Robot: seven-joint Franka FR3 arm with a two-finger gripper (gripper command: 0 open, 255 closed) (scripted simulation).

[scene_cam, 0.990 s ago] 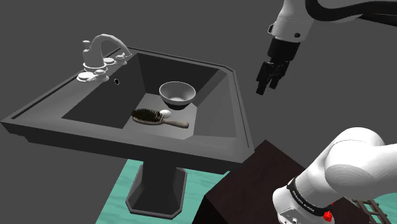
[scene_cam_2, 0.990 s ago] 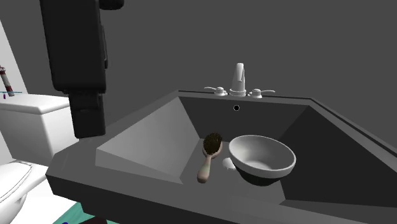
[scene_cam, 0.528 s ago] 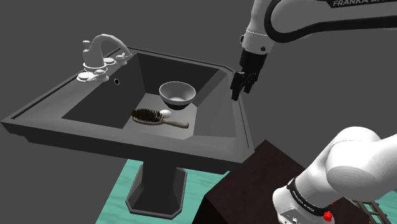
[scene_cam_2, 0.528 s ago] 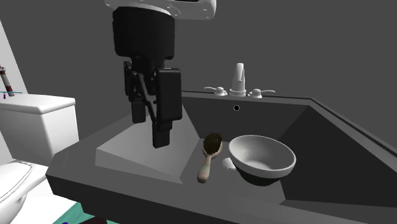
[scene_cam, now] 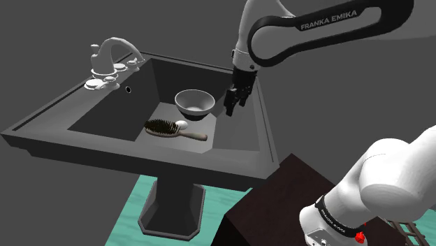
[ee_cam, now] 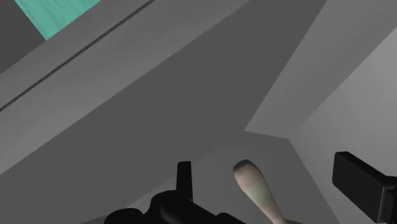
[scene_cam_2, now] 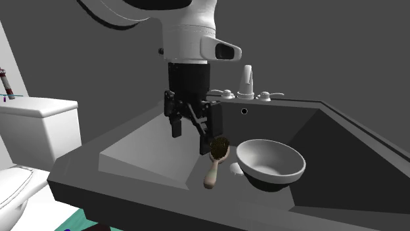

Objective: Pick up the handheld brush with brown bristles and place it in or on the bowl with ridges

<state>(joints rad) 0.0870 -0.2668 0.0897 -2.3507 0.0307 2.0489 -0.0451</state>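
My pincer is open, its two fingers well apart and holding nothing; it hangs over the sloping inner wall of the sink, on the shoulder view's right side of the basin, and it is above the floor of the basin rather than down in it. The brush lies flat on that floor, just beside the bowl; it is below my pincer and off toward the shoulder view's left. Its long axis runs across that view; the dark bristle head is at the far end from me, and the pale handle points back toward the wall I hover over. In the wrist view the handle's rounded tip sits between my fingers without touching either; so the handle is the nearer end, and its length runs down toward that view's bottom edge. I judge the next move to be a descent further along the handle, with my fingers set across it, not along it.
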